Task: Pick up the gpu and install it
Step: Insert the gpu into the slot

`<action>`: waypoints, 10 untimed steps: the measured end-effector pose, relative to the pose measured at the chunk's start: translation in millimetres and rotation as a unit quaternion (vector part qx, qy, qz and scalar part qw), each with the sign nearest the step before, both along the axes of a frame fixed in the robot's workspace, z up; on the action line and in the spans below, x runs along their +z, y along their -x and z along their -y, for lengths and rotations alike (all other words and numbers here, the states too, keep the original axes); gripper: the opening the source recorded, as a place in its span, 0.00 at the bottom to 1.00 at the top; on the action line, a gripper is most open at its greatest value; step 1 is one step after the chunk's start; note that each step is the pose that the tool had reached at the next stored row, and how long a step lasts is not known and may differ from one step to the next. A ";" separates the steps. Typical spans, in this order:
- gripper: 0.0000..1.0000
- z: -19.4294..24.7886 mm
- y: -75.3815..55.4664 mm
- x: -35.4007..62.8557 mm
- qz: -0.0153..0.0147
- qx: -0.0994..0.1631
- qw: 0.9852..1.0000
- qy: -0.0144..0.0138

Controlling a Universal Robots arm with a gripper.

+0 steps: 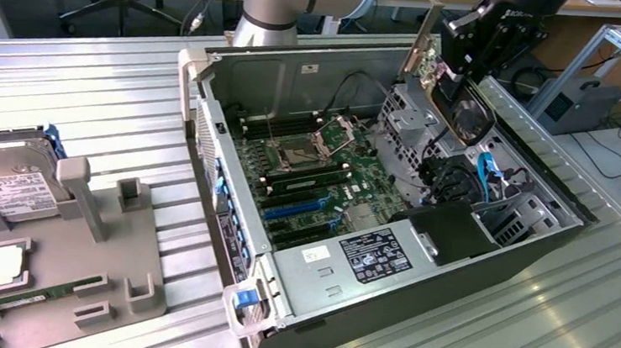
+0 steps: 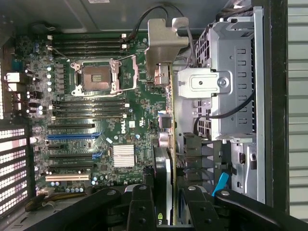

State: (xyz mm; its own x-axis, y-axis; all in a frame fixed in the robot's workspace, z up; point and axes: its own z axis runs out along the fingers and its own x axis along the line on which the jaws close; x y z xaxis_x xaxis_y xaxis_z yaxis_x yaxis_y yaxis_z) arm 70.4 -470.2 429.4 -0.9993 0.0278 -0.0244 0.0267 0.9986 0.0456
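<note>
You have a ribbed metal table (image 1: 92, 96) carrying everything; on it the open computer case (image 1: 297, 71) lies on its side towards the exterior view's right, with the green motherboard (image 1: 333, 180) (image 2: 139, 120) exposed inside and a grey drive cage (image 1: 405, 123) (image 2: 231, 72) beside the board; the arm (image 1: 275, 2) rises behind the case; towards the exterior view's left a grey parts fixture (image 1: 91, 239) sits well apart from the case, with a silver hard drive (image 1: 6, 181) propped in it and a slim green RAM stick (image 1: 41, 295) lying in a slot nearer the camera; the gpu (image 1: 449, 89) (image 2: 163, 168) is up in the air above the case, on edge and tilted, over the line where the motherboard meets the drive cage, clear of the board and not seated in any slot; its silver bracket (image 2: 166, 41) is at the end away from the fingers; your gripper (image 1: 490, 50) (image 2: 167, 197) is clenched on the gpu, one black finger (image 2: 142, 202) on each face of the card; on the board the open CPU socket (image 1: 290, 151) (image 2: 101, 77) sits between the memory slots, and the blue expansion slot (image 2: 72, 136) lies off to one side of the card, empty.
</note>
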 end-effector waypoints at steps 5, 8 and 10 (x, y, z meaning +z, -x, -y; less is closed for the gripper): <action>0.27 0.0 0.0 0.0 0.000 0.009 1.000 0.000; 0.27 0.0 0.0 0.0 0.000 0.039 0.999 0.000; 0.27 0.0 0.0 0.0 0.000 0.073 0.997 0.000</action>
State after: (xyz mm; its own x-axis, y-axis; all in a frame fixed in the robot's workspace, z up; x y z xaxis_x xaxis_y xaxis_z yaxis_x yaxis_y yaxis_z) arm 70.3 -470.2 429.3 -0.9928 -0.1174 -0.0244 -0.1184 0.9919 0.0456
